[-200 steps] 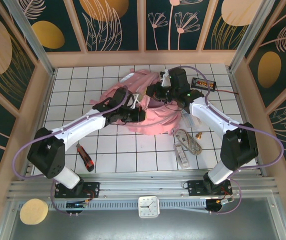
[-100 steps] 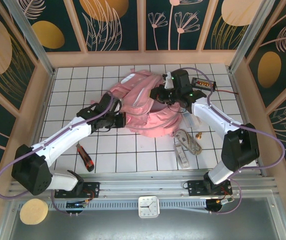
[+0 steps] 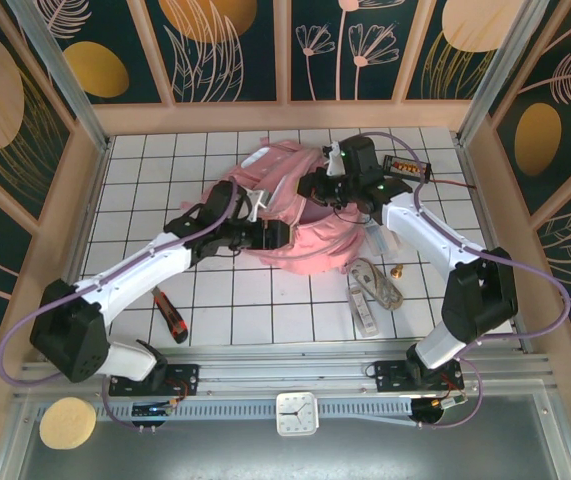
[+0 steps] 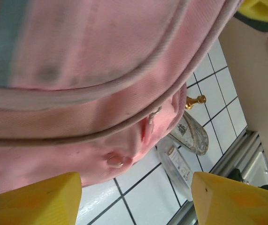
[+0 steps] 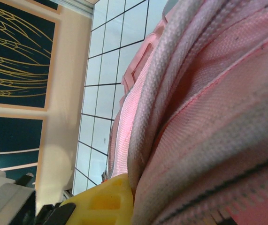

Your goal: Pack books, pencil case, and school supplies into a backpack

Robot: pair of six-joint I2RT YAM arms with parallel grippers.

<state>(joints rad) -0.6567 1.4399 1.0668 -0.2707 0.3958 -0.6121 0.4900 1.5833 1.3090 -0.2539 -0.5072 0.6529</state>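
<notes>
Item 1, backpack (image 3: 290, 215): light-pink fabric, slumped on the white tiled table (image 3: 145, 170), between the two pincers and touching both. Item 2, left pincer (image 3: 275, 232): at the backpack's near left flank. Its wrist view shows the two yellow fingers (image 4: 35, 201) standing well apart with nothing between them. Pink fabric, a piped seam and a small metal ring lie just ahead of the tips. Item 3, right pincer (image 3: 310, 190): at the backpack's far right edge, jaws together, clamped on a fold of the backpack. In its wrist view one yellow finger (image 5: 106, 201) presses against woven strap and zip tape; the other finger is hidden by fabric. Item 4, school supplies, two pieces. The slim whitish bar (image 3: 363, 306) lies flat on the tiles, to the right of the left pincer and nearer the arm bases, well apart from both pincers. The pale printed pouch lies against the bar's far end, just beside the backpack's near right corner, on the base side of the right pincer. Item 5, small brass piece (image 3: 400, 270): just right of the pouch. Item 6, red-and-black utility knife (image 3: 171, 313): left of the left pincer, toward the bases, beside the left forearm. Item 7, black box with orange marks (image 3: 407, 166): near the right pincer, on its right.
</notes>
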